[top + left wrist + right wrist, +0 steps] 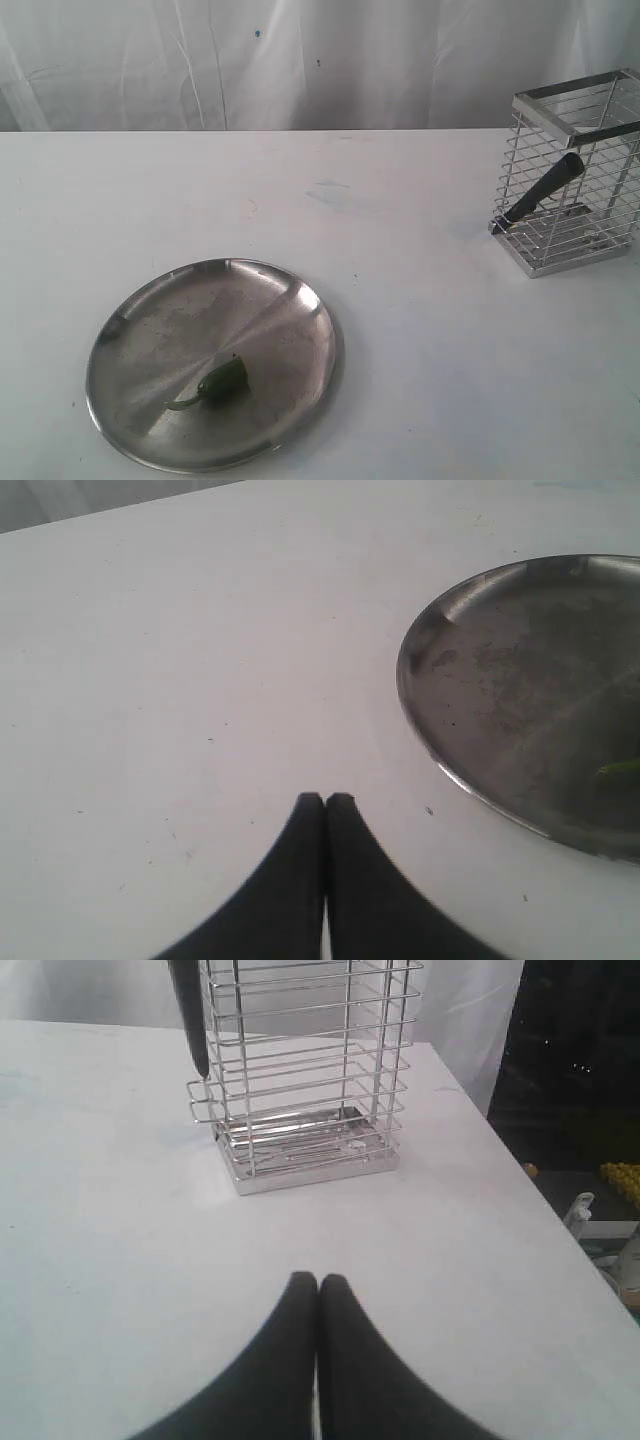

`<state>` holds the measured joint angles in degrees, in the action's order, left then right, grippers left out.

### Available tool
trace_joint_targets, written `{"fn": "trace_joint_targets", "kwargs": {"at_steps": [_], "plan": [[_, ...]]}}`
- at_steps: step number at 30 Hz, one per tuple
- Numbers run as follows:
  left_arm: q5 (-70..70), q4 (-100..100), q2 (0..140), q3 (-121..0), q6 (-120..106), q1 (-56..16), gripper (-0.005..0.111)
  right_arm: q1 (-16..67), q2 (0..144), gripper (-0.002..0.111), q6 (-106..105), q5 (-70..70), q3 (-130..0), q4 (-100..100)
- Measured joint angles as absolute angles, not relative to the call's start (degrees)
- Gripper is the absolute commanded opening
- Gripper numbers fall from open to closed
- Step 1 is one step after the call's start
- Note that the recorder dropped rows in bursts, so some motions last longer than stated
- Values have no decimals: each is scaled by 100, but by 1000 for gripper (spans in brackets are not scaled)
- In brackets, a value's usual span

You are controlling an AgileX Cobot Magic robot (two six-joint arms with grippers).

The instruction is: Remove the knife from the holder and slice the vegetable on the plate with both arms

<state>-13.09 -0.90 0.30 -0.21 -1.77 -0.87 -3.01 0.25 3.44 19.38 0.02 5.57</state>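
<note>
Two grippers, both closed with nothing held, details below, big to small

- table [420,340]: white, carries everything; pale curtain [300,60] hangs behind it
- plate [180,310]: flat on the table, lower left in the exterior view, shiny with dull scuffs
- holder [580,215]: upright on the table at the far right of the exterior view, well apart from the plate
- knife [545,188]: at the holder, tilted, black handle rising up and to the right, lower end at the holder's bottom left corner; cannot tell if it sits inside the mesh or leans on the outside; blade not made out
- left gripper [326,802]: fingertips pressed together, over bare table near the plate rim, not touching it
- right gripper [318,1282]: fingertips pressed together, facing the holder with a stretch of bare table between them
- vegetable [222,382]: dark green, whole, lying on the plate in its near half, thin stem curving off to the left
</note>
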Motion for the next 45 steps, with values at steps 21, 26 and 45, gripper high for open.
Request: {"fn": "trace_joint_targets", "kwargs": {"at_steps": [21,26,45], "plan": [[-1309,-90,30,-21,-177,-87,0,-301,25,0,198,723,2,1214],[-1309,-90,30,-21,-177,-87,0,-301,25,0,249,-1268,2,1214],[-1309,-90,30,-21,-177,-87,0,-301,-13,0,70,-5673,-2557,-927]]}}
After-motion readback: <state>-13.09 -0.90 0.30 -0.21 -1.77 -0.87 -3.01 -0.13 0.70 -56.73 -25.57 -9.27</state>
